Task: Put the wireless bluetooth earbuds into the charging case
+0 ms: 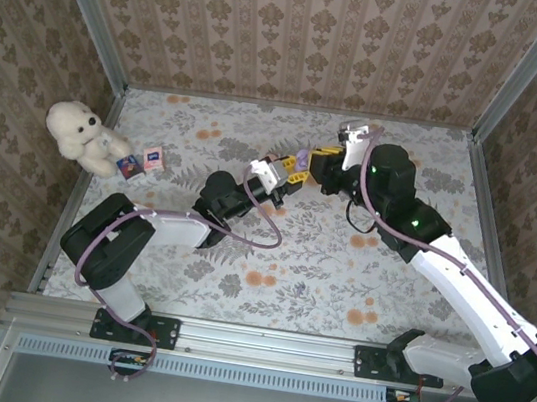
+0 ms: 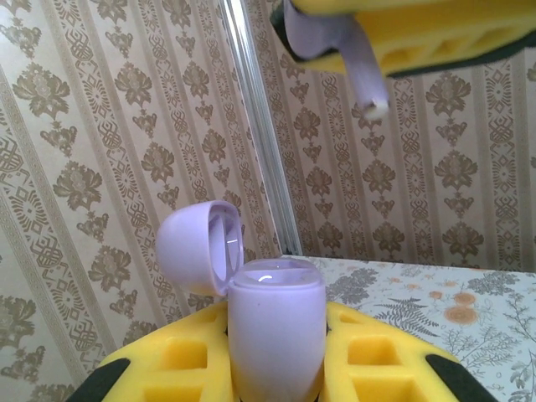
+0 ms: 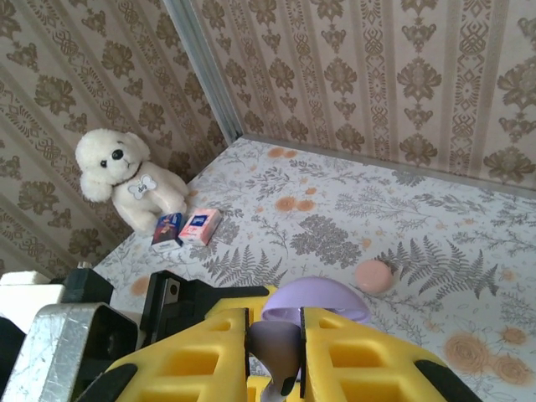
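My left gripper (image 2: pixel 276 373) is shut on a lilac charging case (image 2: pixel 276 331), held upright between its yellow fingers. The case's lid (image 2: pixel 197 251) is swung open to the left. Just above it, my right gripper (image 3: pixel 275 360) is shut on a lilac earbud (image 3: pixel 276 343), whose stem (image 2: pixel 362 67) points down at the case's open top without touching it. In the right wrist view the open lid (image 3: pixel 316 301) shows just beyond the fingers. From above, the left gripper (image 1: pixel 286 173) and the right gripper (image 1: pixel 319 158) meet at mid-table around the lilac case (image 1: pixel 301 159).
A white teddy bear (image 1: pixel 77 132) sits at the far left with two small boxes (image 1: pixel 143 162) beside it. A pink round object (image 3: pixel 373 276) lies on the floral tablecloth beyond the grippers. Patterned walls enclose the table on three sides.
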`<state>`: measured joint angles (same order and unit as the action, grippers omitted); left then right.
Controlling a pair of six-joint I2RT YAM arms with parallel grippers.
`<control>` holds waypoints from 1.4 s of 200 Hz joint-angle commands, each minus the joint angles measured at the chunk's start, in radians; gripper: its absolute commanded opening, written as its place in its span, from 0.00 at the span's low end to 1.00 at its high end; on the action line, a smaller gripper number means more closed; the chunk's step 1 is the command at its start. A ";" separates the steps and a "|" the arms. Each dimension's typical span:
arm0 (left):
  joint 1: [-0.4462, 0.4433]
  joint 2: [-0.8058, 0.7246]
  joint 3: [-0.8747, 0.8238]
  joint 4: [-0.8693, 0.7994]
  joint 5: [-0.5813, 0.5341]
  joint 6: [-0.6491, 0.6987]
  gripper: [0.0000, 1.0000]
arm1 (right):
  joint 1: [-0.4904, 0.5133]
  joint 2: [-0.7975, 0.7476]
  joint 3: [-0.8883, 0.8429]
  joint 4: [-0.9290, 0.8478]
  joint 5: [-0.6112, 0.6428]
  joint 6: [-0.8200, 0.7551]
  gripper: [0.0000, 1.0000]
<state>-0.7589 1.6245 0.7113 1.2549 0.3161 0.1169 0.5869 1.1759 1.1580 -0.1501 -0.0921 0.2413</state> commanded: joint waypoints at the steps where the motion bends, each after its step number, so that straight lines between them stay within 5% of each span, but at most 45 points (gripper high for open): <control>1: -0.006 0.006 0.031 0.046 -0.005 -0.002 0.00 | -0.004 -0.010 -0.025 0.061 -0.023 0.008 0.20; 280: -0.023 -0.033 0.030 0.045 0.021 -0.068 0.00 | -0.017 0.032 -0.061 0.103 -0.009 0.021 0.19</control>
<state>-0.7727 1.6238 0.7143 1.2648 0.3279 0.0666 0.5770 1.2366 1.1164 -0.0563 -0.0917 0.2459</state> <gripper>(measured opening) 0.211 0.198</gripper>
